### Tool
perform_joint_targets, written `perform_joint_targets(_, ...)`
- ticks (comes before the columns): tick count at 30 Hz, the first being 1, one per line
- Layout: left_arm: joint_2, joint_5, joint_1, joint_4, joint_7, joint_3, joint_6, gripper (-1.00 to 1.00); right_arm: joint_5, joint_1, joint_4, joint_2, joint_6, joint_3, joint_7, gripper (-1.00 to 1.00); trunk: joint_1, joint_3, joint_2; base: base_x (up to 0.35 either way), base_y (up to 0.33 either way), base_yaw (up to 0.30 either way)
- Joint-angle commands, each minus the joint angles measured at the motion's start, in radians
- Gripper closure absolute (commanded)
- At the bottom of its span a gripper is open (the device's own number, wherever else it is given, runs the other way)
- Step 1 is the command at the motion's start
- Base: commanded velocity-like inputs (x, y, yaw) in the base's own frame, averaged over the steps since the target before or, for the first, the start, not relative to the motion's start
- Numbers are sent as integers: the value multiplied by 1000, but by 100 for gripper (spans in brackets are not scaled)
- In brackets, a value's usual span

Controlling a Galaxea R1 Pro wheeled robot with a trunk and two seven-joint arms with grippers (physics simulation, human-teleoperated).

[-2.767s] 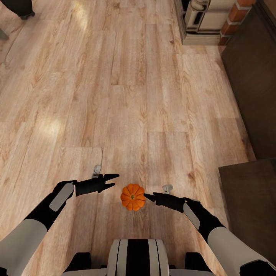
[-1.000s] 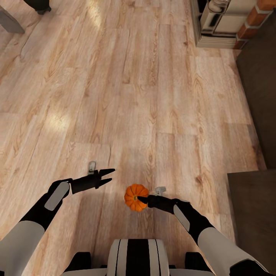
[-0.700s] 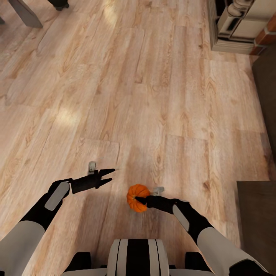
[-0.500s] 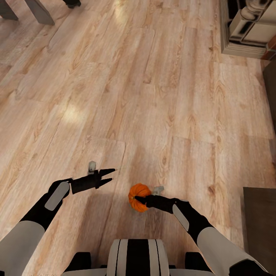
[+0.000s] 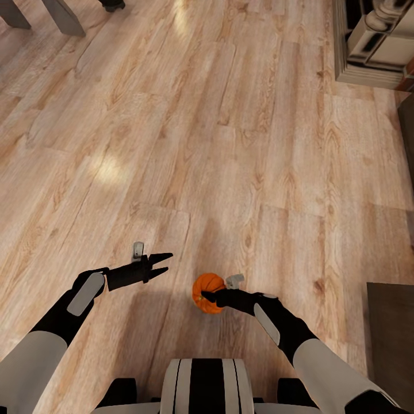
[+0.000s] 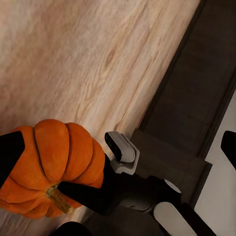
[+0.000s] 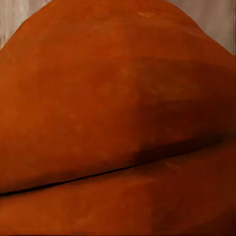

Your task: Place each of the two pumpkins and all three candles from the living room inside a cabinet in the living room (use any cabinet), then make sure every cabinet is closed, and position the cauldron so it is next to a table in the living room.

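The pumpkin point(image 5: 206, 292) is gripped by the right end effector point(image 5: 208, 297) above the wooden floor point(image 5: 230, 144) — the left end effector point(image 5: 163, 263), beside it, is held wide open and empty.

The right gripper's point(image 5: 208, 297) black fingers cover part of the pumpkin point(image 5: 206, 290), but its stem just shows beside them in the head view. Up close in the right wrist view the pumpkin point(image 7: 118, 118) runs off every edge, a blur of orange ribs. At one o'clock the pale carved fireplace point(image 5: 376, 43) is cut by the picture's top and right edges. At eleven o'clock only grey slanted legs point(image 5: 60, 14) show, their tops cut off. At four o'clock a dark brown slab point(image 5: 391, 333) is cut by the right edge; what it is I cannot tell.
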Motion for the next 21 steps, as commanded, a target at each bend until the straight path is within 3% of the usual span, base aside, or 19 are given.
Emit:
perform_joint_targets(1,0,0,0,0,0,0,0,-100,7,0,-6,-1,-1,-1,-5,100,0,0,0,0,0,0)
perform_joint_targets(6,0,0,0,0,0,0,0,-100,1,0,-31,-7,2,-2,9,100,0,0,0,0,0,0)
perform_joint_targets(11,1,0,0,0,0,2,0,-100,-4,0,-71,-9,7,-4,87,100,0,0,0,0,0,0)
perform_joint_targets(18,12,0,0,-24,0,3,0,-100,-45,0,-147,-12,10,-8,110,100,0,0,0,0,0,0)
perform_joint_targets(20,48,1,0,-83,-1,4,1,-100,-53,0,-165,-26,10,-12,110,100,0,0,0,0,0,0)
perform_joint_targets(21,84,2,2,-136,-1,6,1,-100,-56,0,-185,-37,10,-41,110,100,0,0,0,0,0,0)
